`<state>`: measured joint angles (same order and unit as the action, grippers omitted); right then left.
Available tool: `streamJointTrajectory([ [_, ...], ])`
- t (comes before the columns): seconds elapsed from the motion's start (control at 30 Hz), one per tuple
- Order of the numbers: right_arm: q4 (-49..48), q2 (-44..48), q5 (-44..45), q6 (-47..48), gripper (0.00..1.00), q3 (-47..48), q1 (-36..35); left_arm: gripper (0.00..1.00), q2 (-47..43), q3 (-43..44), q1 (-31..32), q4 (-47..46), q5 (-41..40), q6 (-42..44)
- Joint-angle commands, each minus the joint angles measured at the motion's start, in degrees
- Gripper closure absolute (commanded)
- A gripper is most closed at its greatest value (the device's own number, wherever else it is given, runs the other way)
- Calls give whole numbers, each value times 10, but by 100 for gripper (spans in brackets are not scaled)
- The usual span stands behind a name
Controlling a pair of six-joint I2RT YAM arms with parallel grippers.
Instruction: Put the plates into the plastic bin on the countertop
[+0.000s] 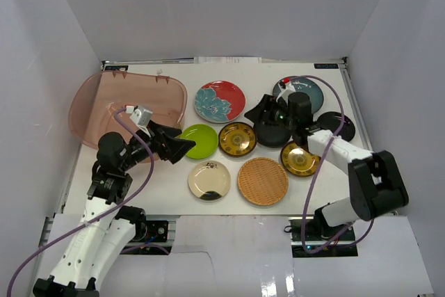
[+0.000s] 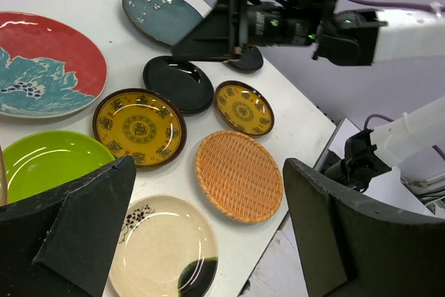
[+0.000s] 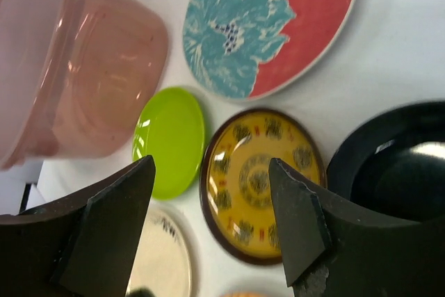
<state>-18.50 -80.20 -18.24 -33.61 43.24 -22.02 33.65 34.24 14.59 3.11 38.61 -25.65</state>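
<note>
Several plates lie on the white countertop (image 1: 167, 179): a red-and-teal floral plate (image 1: 220, 101), a lime green plate (image 1: 200, 141), two gold patterned plates (image 1: 237, 138) (image 1: 299, 159), a black plate (image 1: 271, 135), a cream plate (image 1: 209, 179), a woven tan plate (image 1: 263, 181), and a teal plate (image 1: 309, 92) partly behind the right arm. The pinkish plastic bin (image 1: 128, 106) stands at the back left with nothing showing inside. My left gripper (image 1: 182, 149) hangs open by the green plate, holding nothing. My right gripper (image 3: 212, 206) is open above the gold plate (image 3: 261, 182), empty.
White walls close in the countertop on three sides. A small black dish (image 1: 338, 126) sits at the far right. The purple cables (image 1: 142, 172) loop off both arms. The countertop's near edge (image 2: 278, 255) runs just past the woven plate (image 2: 238, 175).
</note>
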Motion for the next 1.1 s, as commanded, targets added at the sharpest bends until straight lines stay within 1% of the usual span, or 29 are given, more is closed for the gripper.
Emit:
streamJointTrajectory([
  [0.0,-60,-62,64,-17,27,64,-6,2,-17,13,8,14,0,14],
  [0.1,-51,-130,98,-16,27,119,-5,2,-18,12,15,16,-2,15],
  [0.17,-43,-179,100,-16,27,159,-5,2,-19,12,24,16,-1,12],
  [0.3,-41,-237,102,-35,29,200,-5,2,-23,12,31,15,5,14],
  [0.57,-54,-332,66,-103,31,247,-6,2,-24,11,32,15,-1,14],
  [0.73,-67,-381,80,-142,33,257,-6,2,-20,11,33,15,-6,12],
  [0.87,-110,-429,56,-189,42,281,-6,2,-17,12,33,14,-16,8],
  [0.9,-119,-437,53,-201,48,289,-6,2,-17,11,33,14,-20,4],
  [0.97,-136,-459,50,-236,55,295,-6,2,-11,11,33,15,-33,2],
  [1.03,-165,-471,52,-270,68,298,-6,2,-5,14,32,16,-51,-2],
  [1.07,-177,-471,57,-283,81,295,-6,2,-2,14,33,17,-57,-2],
])
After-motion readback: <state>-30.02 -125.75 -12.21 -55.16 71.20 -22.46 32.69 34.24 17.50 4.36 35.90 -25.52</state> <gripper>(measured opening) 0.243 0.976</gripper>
